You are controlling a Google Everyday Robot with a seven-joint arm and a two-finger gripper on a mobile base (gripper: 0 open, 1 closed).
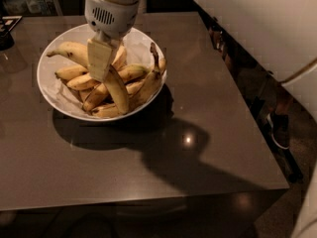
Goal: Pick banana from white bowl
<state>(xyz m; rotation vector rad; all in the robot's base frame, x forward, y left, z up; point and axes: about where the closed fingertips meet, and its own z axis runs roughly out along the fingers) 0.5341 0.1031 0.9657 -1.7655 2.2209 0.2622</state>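
Brown table (pixel 208 98) bears white bowl (pixel 140 41) under end effector (pixel 101 69).

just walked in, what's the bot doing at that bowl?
The single arm has its gripper down in the white bowl on the dark table, tip among a pile of bananas. It sits at the upper end of one long banana lying across the pile. Whether it has a hold can't be seen; no banana is out of the bowl.
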